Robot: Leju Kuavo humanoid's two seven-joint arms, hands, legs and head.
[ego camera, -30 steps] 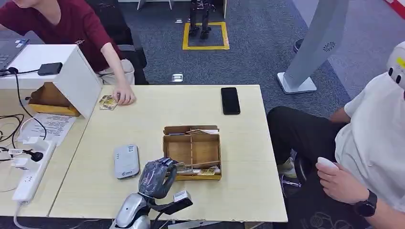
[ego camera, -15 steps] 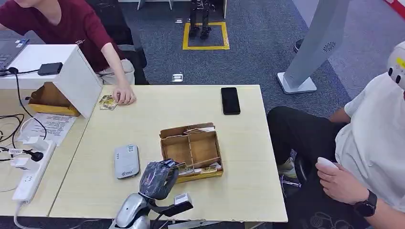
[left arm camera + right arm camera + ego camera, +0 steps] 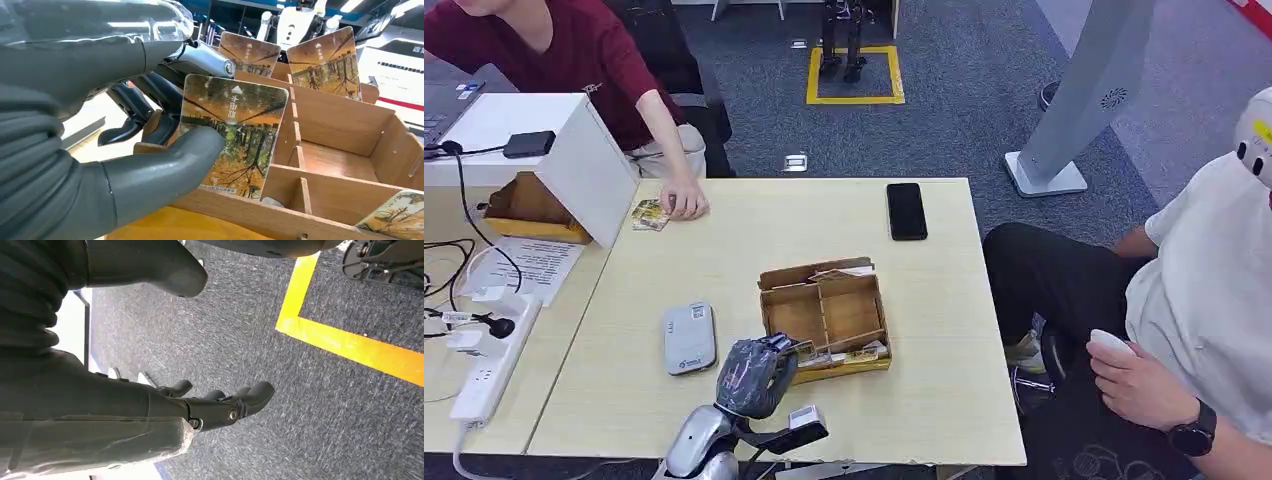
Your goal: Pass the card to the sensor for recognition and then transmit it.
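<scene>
A wooden divided box (image 3: 849, 310) sits slightly askew in the middle of the table. My left hand (image 3: 754, 375) is at its near left corner. In the left wrist view the thumb (image 3: 170, 165) and the dark fingers (image 3: 150, 107) behind pinch a card with an autumn-tree print (image 3: 235, 127), upright in a box (image 3: 345, 125) compartment. More such cards (image 3: 327, 62) lean on the box's far wall. The grey-white sensor pad (image 3: 689, 338) lies flat to the left of my hand. My right hand (image 3: 220, 400) hangs over the carpet with fingers apart, holding nothing.
A black phone (image 3: 906, 210) lies at the table's far edge. A person in red rests a hand (image 3: 686, 205) by cards (image 3: 650, 215) at the far left corner. Another person in white (image 3: 1204, 310) sits to the right. A power strip (image 3: 489, 365) and cables lie on the left.
The box has turned a little on the table, its right side swinging away from me, as my left hand held the card at its corner. Since half a second ago almost nothing has moved.
</scene>
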